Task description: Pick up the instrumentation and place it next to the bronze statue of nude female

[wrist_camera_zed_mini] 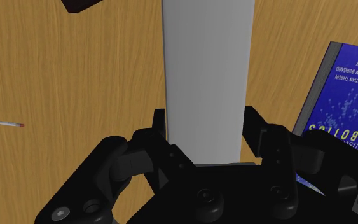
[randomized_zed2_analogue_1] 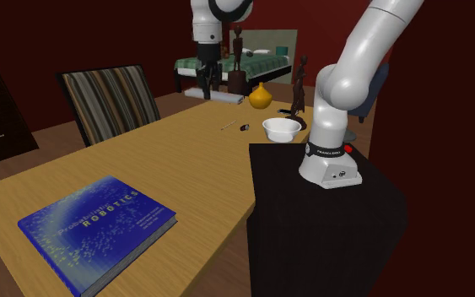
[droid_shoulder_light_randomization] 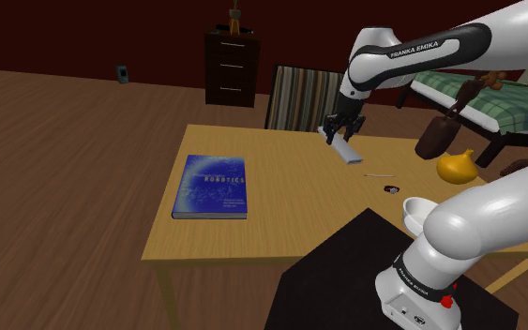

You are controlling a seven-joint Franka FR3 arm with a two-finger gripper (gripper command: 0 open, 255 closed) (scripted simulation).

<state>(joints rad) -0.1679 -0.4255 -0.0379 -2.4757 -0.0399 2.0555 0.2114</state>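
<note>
End effector [droid_shoulder_light_randomization: 339,129] pinched the grey bar [droid_shoulder_light_randomization: 349,152] near one end | well apart from statue [randomized_zed2_analogue_1: 299,83] | risk, I reckoned: long bar swivelling, clipping statue or the yellow vase [droid_shoulder_light_randomization: 457,167] near it.

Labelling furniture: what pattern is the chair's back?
Chair back: dark and pale vertical stripes; second exterior view.

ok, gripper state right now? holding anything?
Gripper: closed on the pale grey bar, clasping it from both sides.
</note>
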